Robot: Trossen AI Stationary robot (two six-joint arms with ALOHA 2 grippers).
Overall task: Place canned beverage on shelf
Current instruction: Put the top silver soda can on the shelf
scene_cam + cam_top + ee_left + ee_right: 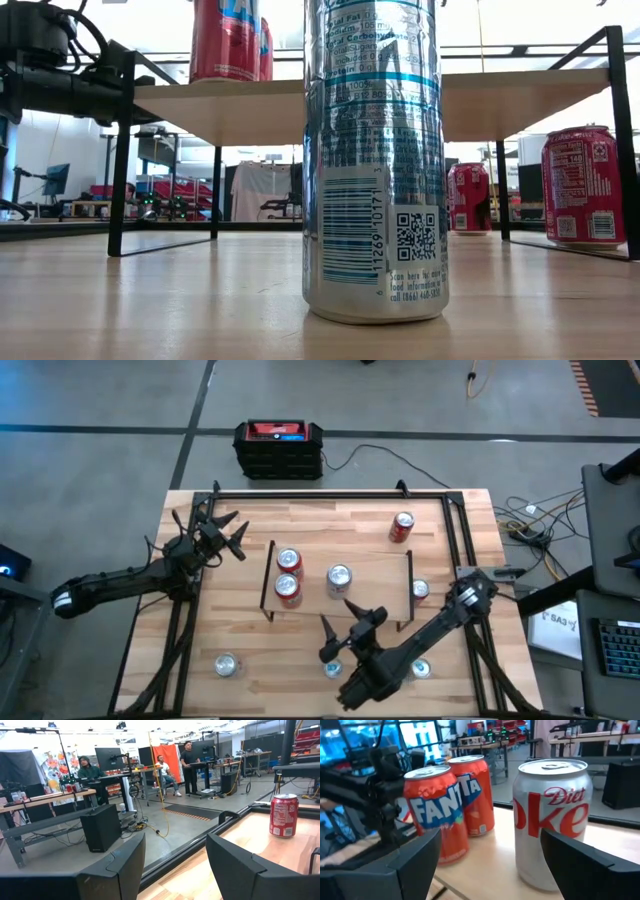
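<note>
The shelf (380, 572), a light-wood board on thin black legs, stands mid-table. On it stand two orange Fanta cans (289, 560) (288, 590) and a silver Diet Coke can (339, 578), all upright. My right gripper (336, 612) is open and empty just off the shelf's near edge. Its wrist view looks at the Diet Coke can (552, 820) and the Fanta cans (437, 810) on the board (485, 847). My left gripper (238, 535) is open and empty at the table's far left. Its wrist view shows a red can (283, 815) far ahead.
A red can (402, 526) stands at the far right of the table, and another can (420, 589) stands by the shelf's right end. Three cans (227, 665) (333, 668) (422, 668) stand along the near edge; one silver can (375, 160) fills the low view. A black metal frame (330, 493) borders the table.
</note>
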